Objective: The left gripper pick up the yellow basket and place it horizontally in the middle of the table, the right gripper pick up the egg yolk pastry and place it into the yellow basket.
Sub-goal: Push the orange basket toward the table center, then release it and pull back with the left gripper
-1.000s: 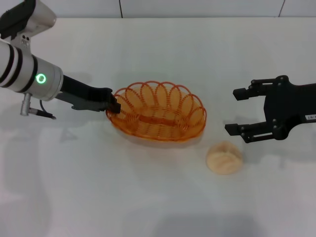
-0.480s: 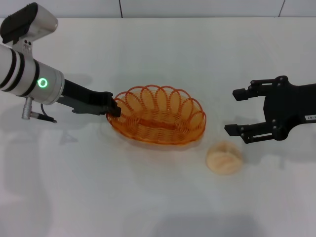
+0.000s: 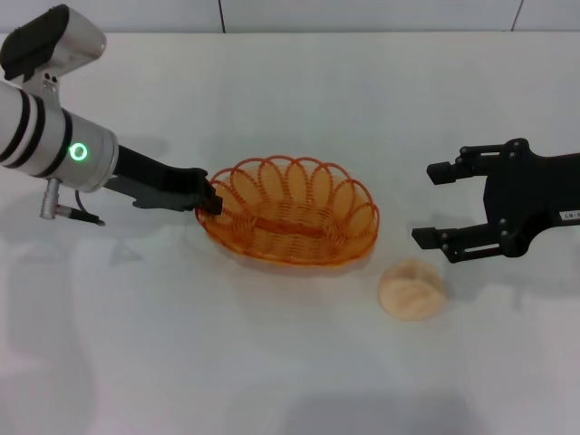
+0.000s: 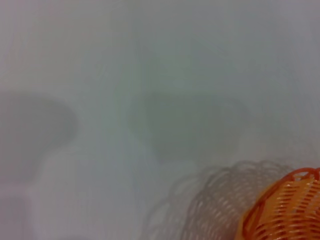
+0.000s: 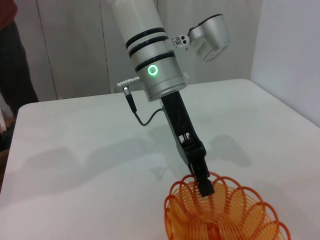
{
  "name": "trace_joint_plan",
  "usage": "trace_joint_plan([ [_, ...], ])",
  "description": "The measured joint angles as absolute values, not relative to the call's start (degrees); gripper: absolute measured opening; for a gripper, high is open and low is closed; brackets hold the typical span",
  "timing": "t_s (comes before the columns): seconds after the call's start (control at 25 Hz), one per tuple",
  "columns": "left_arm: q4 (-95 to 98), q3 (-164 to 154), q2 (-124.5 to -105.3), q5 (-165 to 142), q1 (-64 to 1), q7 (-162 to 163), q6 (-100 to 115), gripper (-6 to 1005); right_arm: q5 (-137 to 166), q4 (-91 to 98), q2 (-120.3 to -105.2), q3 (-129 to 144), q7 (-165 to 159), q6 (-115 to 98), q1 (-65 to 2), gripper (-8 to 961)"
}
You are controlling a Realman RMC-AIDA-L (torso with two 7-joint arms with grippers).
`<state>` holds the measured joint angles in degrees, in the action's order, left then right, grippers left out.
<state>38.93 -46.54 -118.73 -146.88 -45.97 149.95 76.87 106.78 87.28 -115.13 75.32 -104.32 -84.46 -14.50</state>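
Observation:
The yellow basket [image 3: 299,227] extends lengthwise across the middle of the white table [image 3: 227,362]. My left gripper [image 3: 210,201] is shut on the rim at the basket's left end. I cannot tell whether the basket rests on the table or hangs just above it. The egg yolk pastry [image 3: 411,289] sits on the table to the front right of the basket, apart from it. My right gripper [image 3: 428,204] is open and empty, hovering just behind and to the right of the pastry. The right wrist view shows the left gripper [image 5: 204,185] on the basket's rim [image 5: 225,215]. A part of the basket [image 4: 290,210] shows in the left wrist view.
A wall runs along the table's far edge [image 3: 290,32]. A cable and plug [image 3: 68,210] hang under the left arm's wrist. A person in dark clothes [image 5: 15,65] stands beyond the table in the right wrist view.
The left arm has shifted the basket slightly toward the front of the table. The right arm and the pastry have not moved.

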Motion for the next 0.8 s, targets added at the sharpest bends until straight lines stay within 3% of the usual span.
trace_joint_plan([
  [0.4, 38.5, -46.4, -118.56, -146.1, -46.0, 149.9, 77.4, 159, 106.8, 87.2, -115.14, 75.3, -104.2, -84.5, -14.5, 780],
  [0.8, 38.8, -46.3, -118.23, -144.3, -45.9, 148.3, 78.4, 389, 106.8, 87.2, -115.13, 75.2, -104.2, -84.5, -14.5, 779],
])
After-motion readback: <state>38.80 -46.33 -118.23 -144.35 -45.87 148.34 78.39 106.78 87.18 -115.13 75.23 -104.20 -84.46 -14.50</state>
